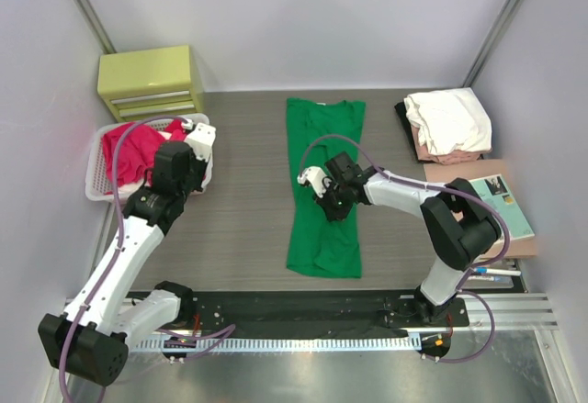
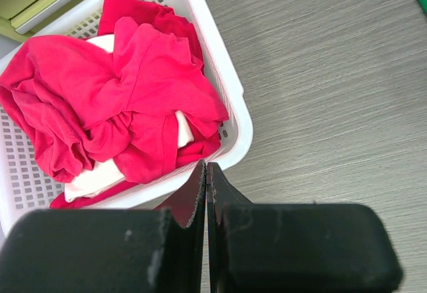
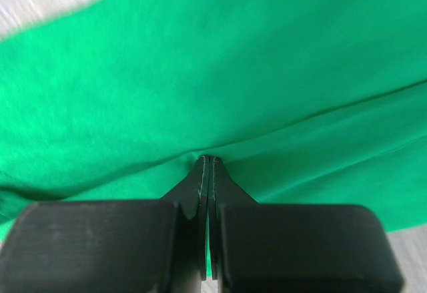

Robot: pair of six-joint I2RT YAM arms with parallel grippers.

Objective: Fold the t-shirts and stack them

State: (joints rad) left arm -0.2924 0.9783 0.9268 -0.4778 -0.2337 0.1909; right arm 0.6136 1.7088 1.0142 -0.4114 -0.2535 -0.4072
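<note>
left gripper (image 2: 207, 167) — jaws closed, empty, well left of green t-shirt (image 1: 326, 238) | right gripper (image 3: 207, 160) — jaws closed, empty, on green t-shirt, mid-length

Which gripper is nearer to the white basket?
Left. The left gripper hangs shut just outside the basket rim; the right gripper is far from it, shut and empty on the green shirt.

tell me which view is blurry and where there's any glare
Right wrist: green shirt soft and smeared, its edge blurred; left wrist: sharp, basket holes and red shirts crisp; top: even light, glare only on the metal strip at the near edge.
</note>
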